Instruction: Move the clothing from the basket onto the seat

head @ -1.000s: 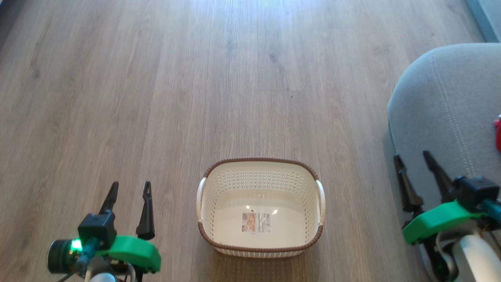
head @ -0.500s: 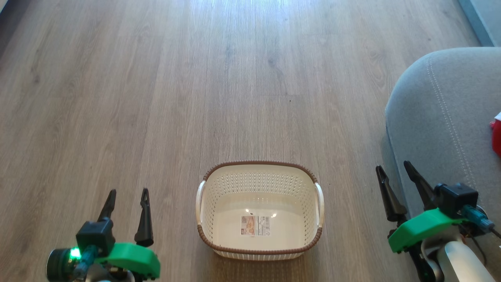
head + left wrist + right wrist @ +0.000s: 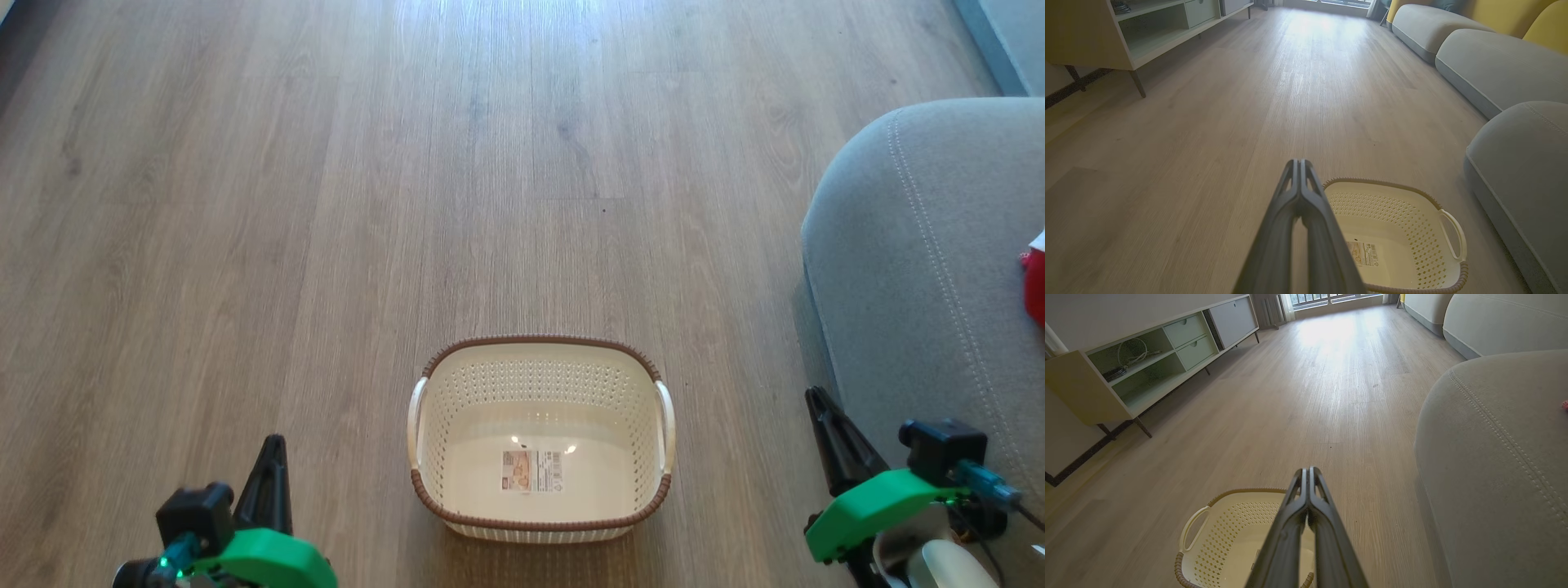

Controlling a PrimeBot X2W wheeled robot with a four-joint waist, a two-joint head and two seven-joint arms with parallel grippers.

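Peeking past the view's edge — clothing (image 3: 1037,286) on seat (image 3: 914,261), mostly cut off, left gripper (image 3: 1299,162) and right gripper (image 3: 1307,470) pinched together.

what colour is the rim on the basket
Brown, woven-look, on the cream basket; the head view shows it best.

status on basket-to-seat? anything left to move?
Done: the basket holds just its paper label, and red clothing lies on the seat at the head view's right edge, mostly cut off. In hand: nothing; the left gripper and right gripper are both shut and empty, low on either side of the basket. Left: no garment visible to move, so it looks finished.
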